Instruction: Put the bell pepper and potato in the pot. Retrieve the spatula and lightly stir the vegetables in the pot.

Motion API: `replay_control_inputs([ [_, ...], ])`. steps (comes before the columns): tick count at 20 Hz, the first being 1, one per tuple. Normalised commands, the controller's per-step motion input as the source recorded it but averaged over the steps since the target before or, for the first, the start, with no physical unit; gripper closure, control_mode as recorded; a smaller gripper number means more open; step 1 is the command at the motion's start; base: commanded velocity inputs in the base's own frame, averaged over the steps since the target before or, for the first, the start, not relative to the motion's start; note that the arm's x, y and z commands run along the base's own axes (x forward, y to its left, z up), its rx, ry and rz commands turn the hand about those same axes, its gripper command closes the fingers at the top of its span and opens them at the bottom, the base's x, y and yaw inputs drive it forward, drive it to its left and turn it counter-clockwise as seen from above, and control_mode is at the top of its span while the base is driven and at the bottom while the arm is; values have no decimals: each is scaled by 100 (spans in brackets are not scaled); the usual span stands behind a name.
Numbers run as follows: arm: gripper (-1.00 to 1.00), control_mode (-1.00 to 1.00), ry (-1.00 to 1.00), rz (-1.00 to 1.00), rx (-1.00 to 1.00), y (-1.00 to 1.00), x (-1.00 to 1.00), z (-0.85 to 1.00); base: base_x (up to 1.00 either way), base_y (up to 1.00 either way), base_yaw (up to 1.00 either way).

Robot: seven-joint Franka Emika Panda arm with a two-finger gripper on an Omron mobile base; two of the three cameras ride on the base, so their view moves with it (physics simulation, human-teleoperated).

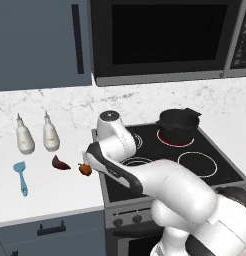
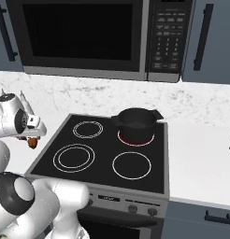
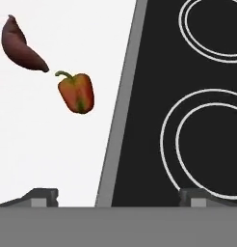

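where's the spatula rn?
The spatula lies flat on the white counter in the left base view, far left of the stove, in front of the two white bottles and left of the potato.

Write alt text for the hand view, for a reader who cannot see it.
Looking down past the open pincer, an orange-red bell pepper lies on the white counter with a dark maroon potato just beyond its stem, close but apart. The black stovetop with two white burner rings takes the right half.
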Motion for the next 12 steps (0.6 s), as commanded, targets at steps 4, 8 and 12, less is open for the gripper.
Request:
replay_control_inputs([
  [4, -100, -100, 0, 1, 0, 62, 54, -57, 0, 0, 0],
  [8, -100, -100, 0, 0, 0, 49, 70, -30, 0, 0, 0],
  [12, -100, -100, 1, 0, -2, 38, 70, -23, 0, 0, 0],
])
